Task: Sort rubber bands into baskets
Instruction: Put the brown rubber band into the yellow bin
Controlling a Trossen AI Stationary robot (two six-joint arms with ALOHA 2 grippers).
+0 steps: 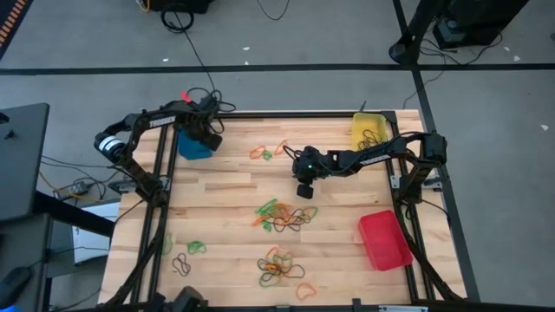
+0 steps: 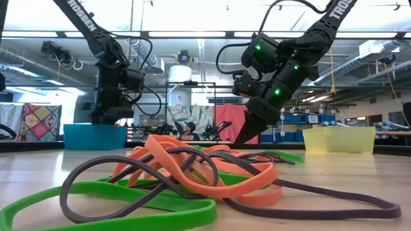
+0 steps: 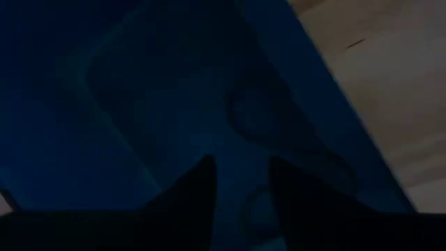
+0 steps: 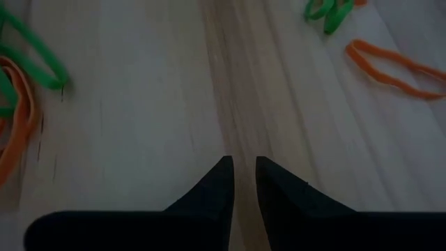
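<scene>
Orange, green and dark rubber bands lie in loose heaps on the wooden table: at mid-table (image 1: 282, 217), near the front (image 1: 277, 264), at the far middle (image 1: 264, 152) and at the front left (image 1: 186, 251). My left gripper (image 1: 205, 139) hangs open and empty over the blue basket (image 1: 192, 149), and its wrist view (image 3: 240, 167) shows dark loops (image 3: 261, 118) on the basket floor. My right gripper (image 1: 305, 191) is part open and empty, pointing down over bare wood (image 4: 242, 164) between the heaps. The yellow basket (image 1: 364, 130) and the red basket (image 1: 384, 240) stand at the right.
The low view shows a tangle of bands (image 2: 192, 173) close to the camera, with the blue basket (image 2: 95, 136) and the yellow basket (image 2: 338, 139) behind it. Green (image 4: 327, 8) and orange (image 4: 390, 66) bands lie ahead of my right gripper. Black cables run past the table's far edge.
</scene>
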